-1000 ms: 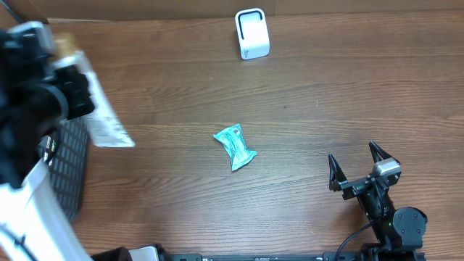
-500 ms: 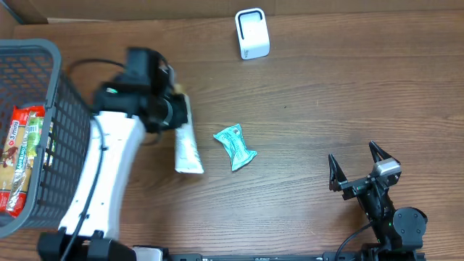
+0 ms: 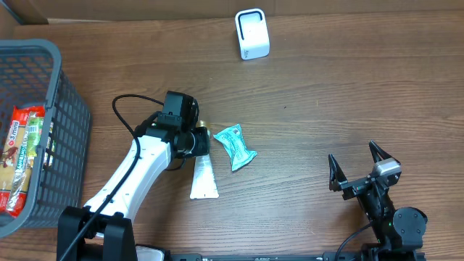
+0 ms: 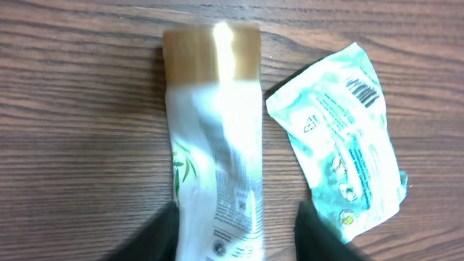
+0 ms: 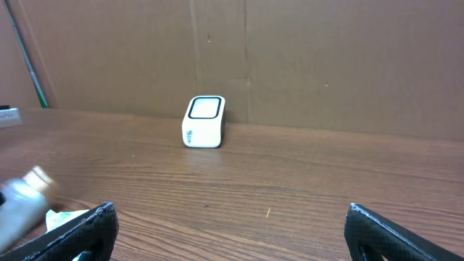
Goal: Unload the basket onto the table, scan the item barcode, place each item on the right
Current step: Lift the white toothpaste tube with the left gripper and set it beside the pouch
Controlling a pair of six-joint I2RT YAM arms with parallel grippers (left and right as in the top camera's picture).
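Observation:
A white tube [image 3: 204,176] with a gold cap is still in the air just above the wooden table, just left of a teal packet [image 3: 235,147]. My left gripper [image 3: 197,141] is over the tube's cap end. In the left wrist view the tube [image 4: 217,159] runs between my left gripper's [image 4: 235,235] fingers, and bare table shows between it and the right finger. The teal packet [image 4: 341,152] lies barcode up beside it. The white scanner [image 3: 252,33] stands at the back of the table. My right gripper [image 3: 357,168] rests open and empty at the front right, facing the scanner [image 5: 204,121].
A grey mesh basket [image 3: 72,116] stands at the left edge with a red snack package [image 3: 18,159] inside. A cardboard wall closes off the back of the table. The left arm's black cable loops beside its white link.
The left arm has swung from over the basket to mid-table with the tube and lowered it beside the teal packet. Its jaws have parted. The right arm has not moved.

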